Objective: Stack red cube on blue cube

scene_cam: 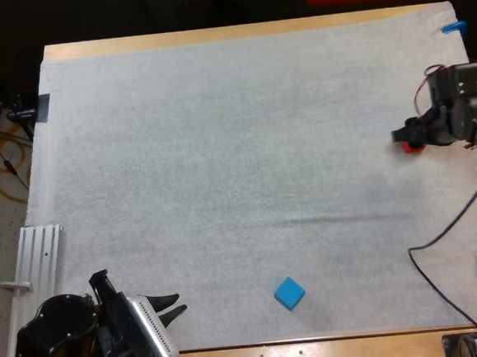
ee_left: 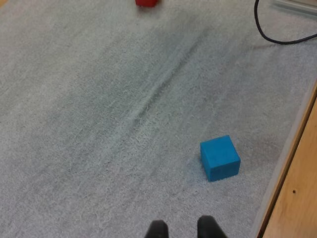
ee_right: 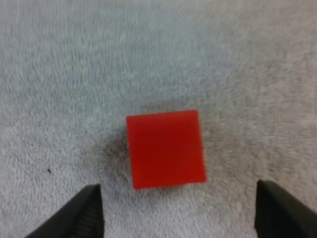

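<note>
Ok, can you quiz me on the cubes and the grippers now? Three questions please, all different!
1. True or false: the red cube sits on the blue cube.
2. Which arm has its gripper at the red cube? A) left B) right C) both
3. Fill in: the right gripper has its fingers ____ (open or shut).

Key
1. False: the cubes lie far apart on the mat.
2. B
3. open
</note>
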